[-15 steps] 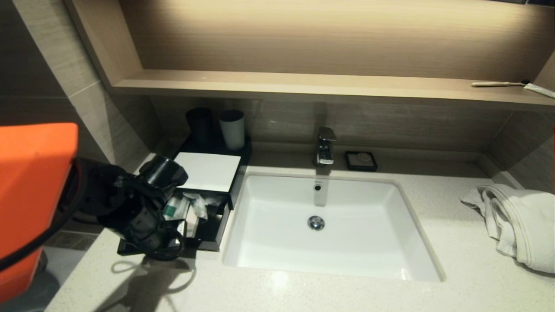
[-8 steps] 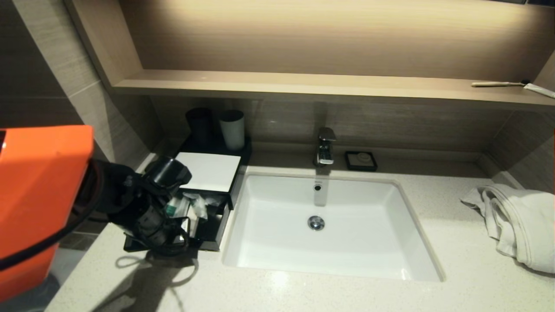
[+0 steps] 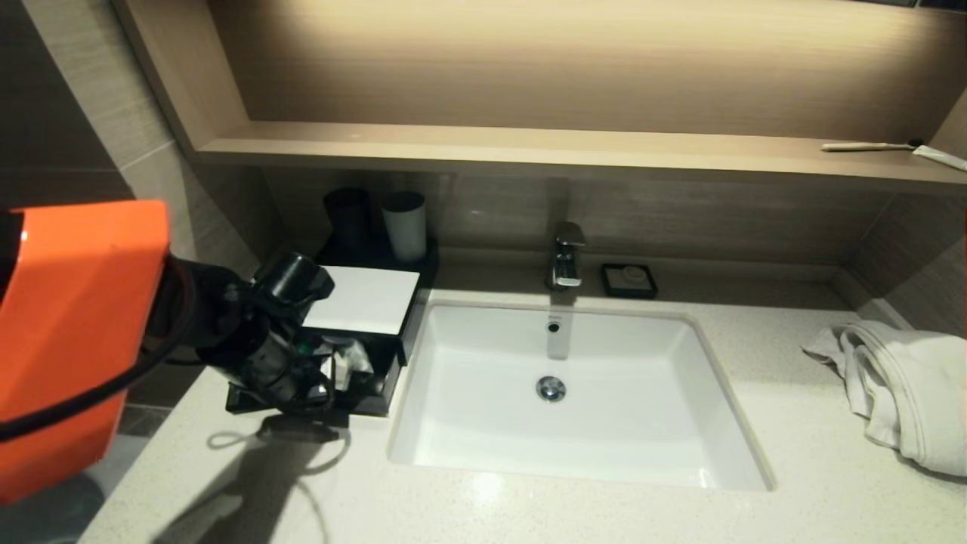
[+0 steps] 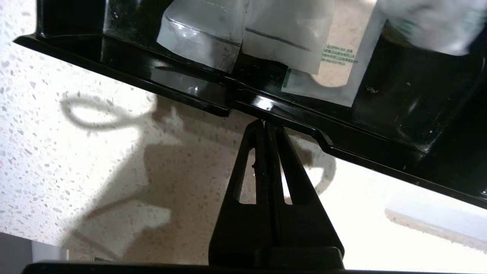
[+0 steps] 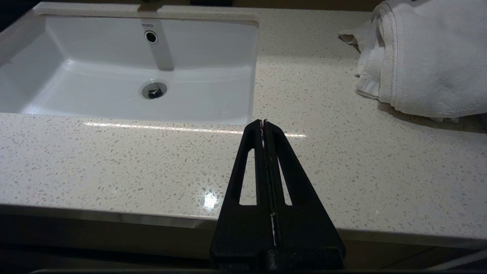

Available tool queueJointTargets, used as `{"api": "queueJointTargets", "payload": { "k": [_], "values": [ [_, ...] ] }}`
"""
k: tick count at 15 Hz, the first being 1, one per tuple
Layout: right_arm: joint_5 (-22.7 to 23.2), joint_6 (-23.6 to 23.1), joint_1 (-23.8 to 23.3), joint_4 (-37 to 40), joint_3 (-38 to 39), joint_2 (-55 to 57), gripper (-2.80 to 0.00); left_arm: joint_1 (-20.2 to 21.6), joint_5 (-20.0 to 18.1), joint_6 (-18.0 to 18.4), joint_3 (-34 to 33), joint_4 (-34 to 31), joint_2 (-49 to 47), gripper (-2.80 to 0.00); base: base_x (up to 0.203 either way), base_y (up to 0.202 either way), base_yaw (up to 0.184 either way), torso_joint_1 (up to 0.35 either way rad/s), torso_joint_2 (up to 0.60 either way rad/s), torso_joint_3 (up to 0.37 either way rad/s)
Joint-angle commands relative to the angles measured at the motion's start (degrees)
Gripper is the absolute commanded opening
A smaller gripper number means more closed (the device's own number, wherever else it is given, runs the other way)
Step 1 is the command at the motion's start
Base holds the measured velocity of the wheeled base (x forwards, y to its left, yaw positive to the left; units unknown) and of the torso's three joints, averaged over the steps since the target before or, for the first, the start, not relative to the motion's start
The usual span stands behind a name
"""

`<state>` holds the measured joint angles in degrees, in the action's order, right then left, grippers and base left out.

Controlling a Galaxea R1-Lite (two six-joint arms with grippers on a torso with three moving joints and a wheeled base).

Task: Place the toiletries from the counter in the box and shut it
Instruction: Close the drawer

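At the box's (image 4: 266,104) open front edge, the left claw (image 4: 265,122), pressed together, touches its tip; the sachets (image 4: 243,34) lie just beyond, while the right claw (image 5: 263,122), also pressed together, hangs far off.

Before me lies a pale speckled stone counter (image 3: 529,506) with a white rectangular sink (image 3: 563,393) sunk into it. I take the sink as my mark. Directly behind it stands a chrome tap (image 3: 566,257), and just beside the tap sits a small black soap dish (image 3: 628,279). Above the sink runs a long wooden shelf (image 3: 529,147), warmly lit from overhead, under a wood-grain wall (image 3: 566,60). Grey tiles (image 3: 680,219) back the sink. On the counter, well apart from the sink, lies a crumpled white towel (image 3: 899,385).
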<state>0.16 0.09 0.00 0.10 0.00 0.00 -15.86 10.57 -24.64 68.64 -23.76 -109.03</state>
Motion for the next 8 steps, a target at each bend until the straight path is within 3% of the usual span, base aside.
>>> {"api": "queueJointTargets", "payload": {
  "k": [1, 8],
  "values": [
    [0.02, -0.01, 0.00, -0.01, 0.00, 0.00, -2.80, 0.22, 0.14, -0.15, 1.27, -0.32, -1.48, -2.80, 0.000, 0.000, 0.000, 0.000, 0.00, 0.000],
    [0.02, -0.01, 0.00, -0.01, 0.00, 0.00, -2.80, 0.82, 0.07, -0.22, 6.49, -0.32, -5.64, -2.80, 0.000, 0.000, 0.000, 0.000, 0.00, 0.000]
  ]
}}
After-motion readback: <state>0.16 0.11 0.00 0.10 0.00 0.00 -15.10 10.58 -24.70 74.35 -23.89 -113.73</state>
